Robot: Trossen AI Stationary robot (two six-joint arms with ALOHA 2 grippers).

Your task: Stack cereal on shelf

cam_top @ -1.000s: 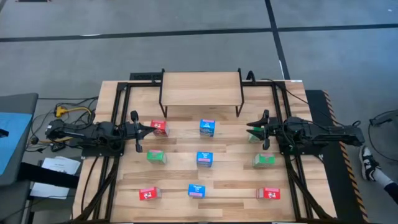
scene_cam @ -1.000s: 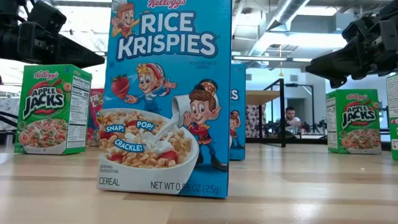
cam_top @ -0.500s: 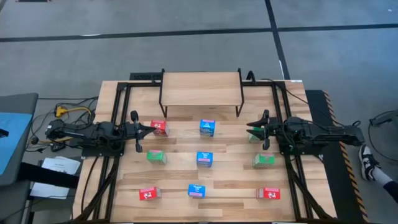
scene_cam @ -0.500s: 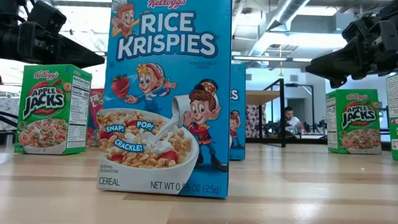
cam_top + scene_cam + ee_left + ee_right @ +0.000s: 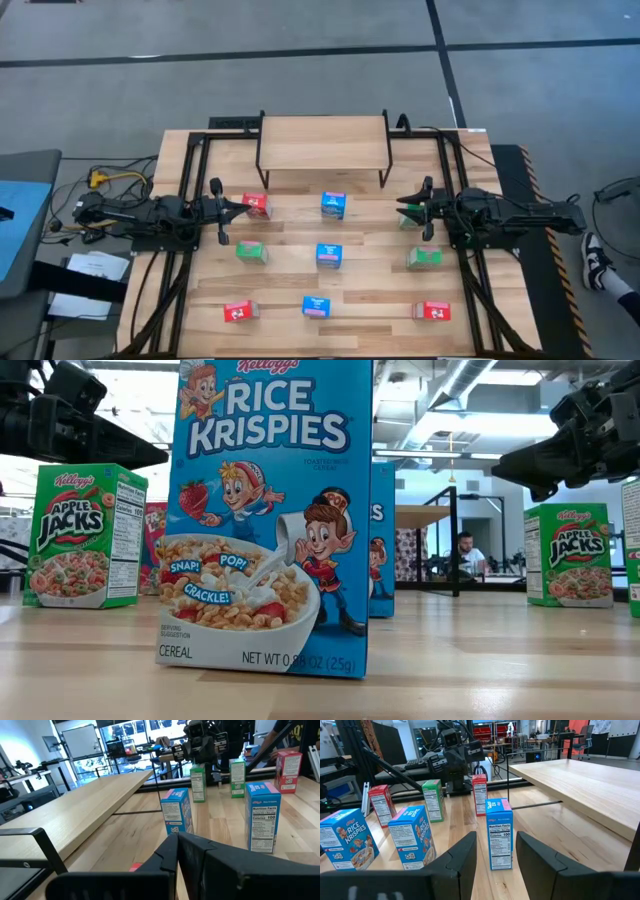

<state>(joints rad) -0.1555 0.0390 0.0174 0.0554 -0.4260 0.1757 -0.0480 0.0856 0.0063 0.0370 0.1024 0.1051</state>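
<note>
The shelf [image 5: 322, 143] stands at the table's far middle, its light wood top on thin black legs. Cereal boxes stand upright on the tabletop in three rows: red [image 5: 256, 204], blue [image 5: 333, 205], green, green [image 5: 251, 252], blue [image 5: 328, 255], green [image 5: 424, 257], red [image 5: 238, 311], blue [image 5: 316, 306], red [image 5: 432, 311]. My left gripper [image 5: 240, 207] is shut and held level, its tip above the far red box. My right gripper [image 5: 495, 854] is open and level above a partly hidden green box [image 5: 406, 217], with nothing between its fingers. Both hang above box height in the low view.
Black frame rails [image 5: 185, 180] run along both table sides beneath the arms. Cables [image 5: 105, 178] lie off the left edge. A person [image 5: 465, 550] sits far behind the table. Open wood shows between the box rows and in front of the shelf.
</note>
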